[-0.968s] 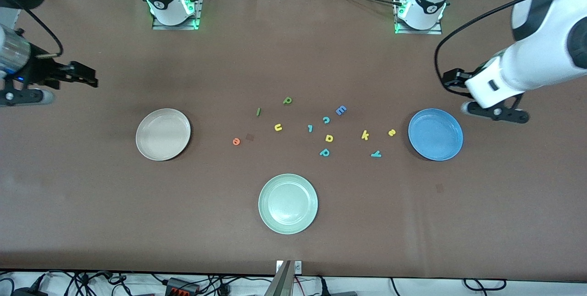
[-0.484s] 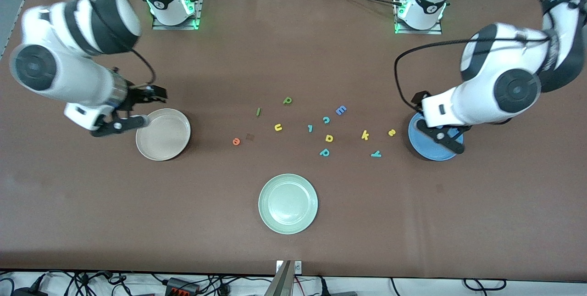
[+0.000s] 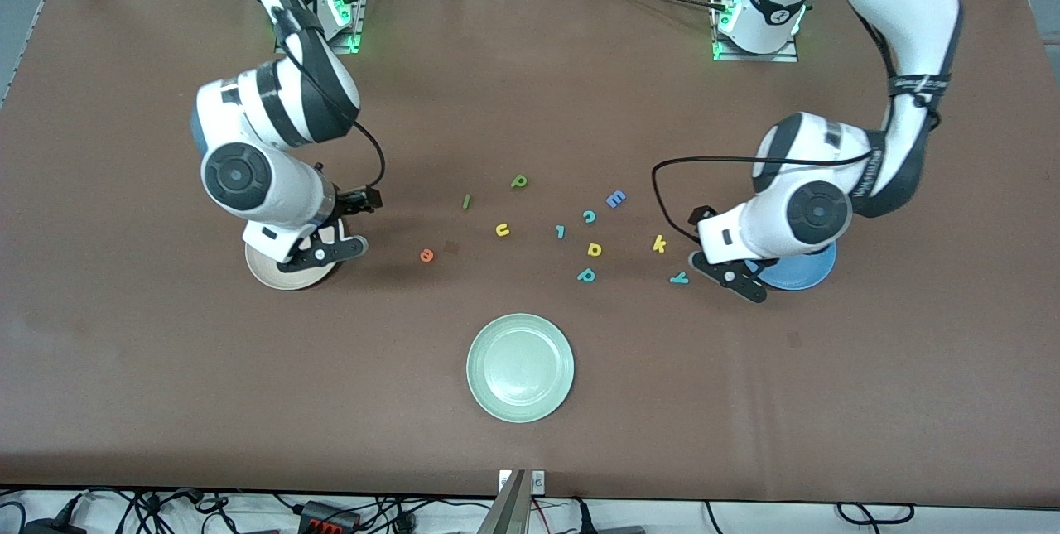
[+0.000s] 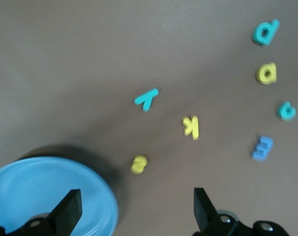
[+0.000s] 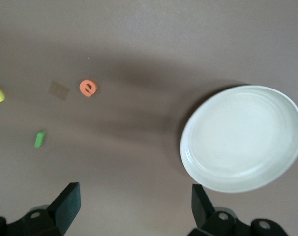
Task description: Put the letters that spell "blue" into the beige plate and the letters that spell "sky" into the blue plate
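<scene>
The spread left gripper [image 4: 134, 214] hangs over the yellow s [image 4: 138, 163] beside the blue plate [image 4: 50, 191]; the spread right gripper [image 5: 134, 211] hangs beside the beige plate [image 5: 242, 138], empty.

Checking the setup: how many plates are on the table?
3: the beige plate at the right arm's end, the blue plate at the left arm's end, both partly under arms; the pale green plate nearest the front camera.

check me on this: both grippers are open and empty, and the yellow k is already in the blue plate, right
Not quite. The left gripper and right gripper are open and empty, but the yellow k lies on the table beside the blue plate, not in it. The left wrist view shows the k clear of the plate's rim.
</scene>
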